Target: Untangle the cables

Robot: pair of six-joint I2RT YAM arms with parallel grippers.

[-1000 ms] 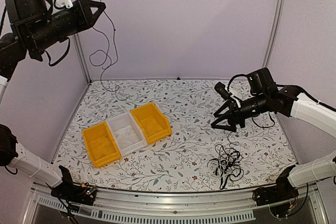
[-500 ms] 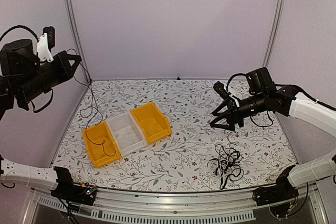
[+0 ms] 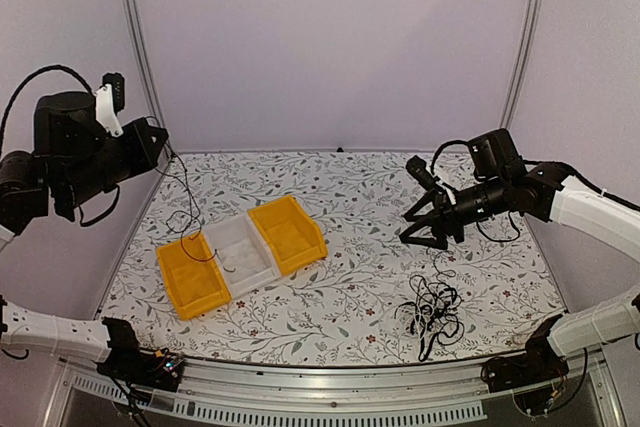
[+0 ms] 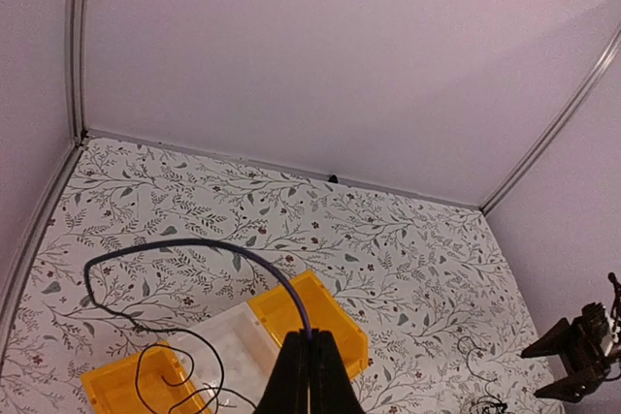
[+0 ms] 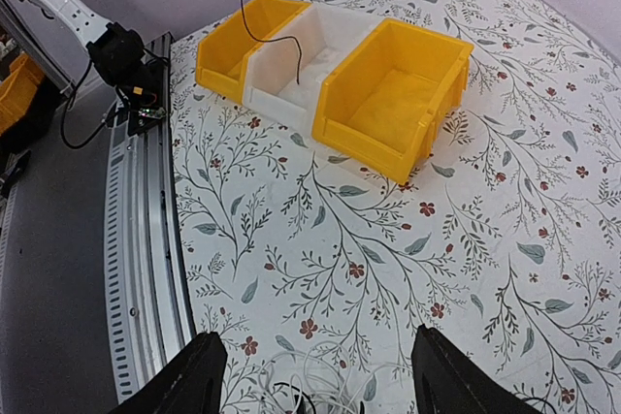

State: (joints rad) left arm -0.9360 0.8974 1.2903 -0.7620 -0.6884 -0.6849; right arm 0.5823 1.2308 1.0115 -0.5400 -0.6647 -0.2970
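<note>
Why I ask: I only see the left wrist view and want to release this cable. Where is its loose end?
Observer: In the right wrist view the cable hangs into the white middle bin, tip inside it.
Operator: Is the right claw free?
Observer: Yes, the right claw is open and holds nothing.
Operator: And the remaining tangle?
Observer: The tangle lies on the table, nearer the arm bases than that claw.

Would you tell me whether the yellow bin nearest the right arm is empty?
Empty: that yellow bin has a bare floor; the hanging cable drops into the white bin beside it.
</note>
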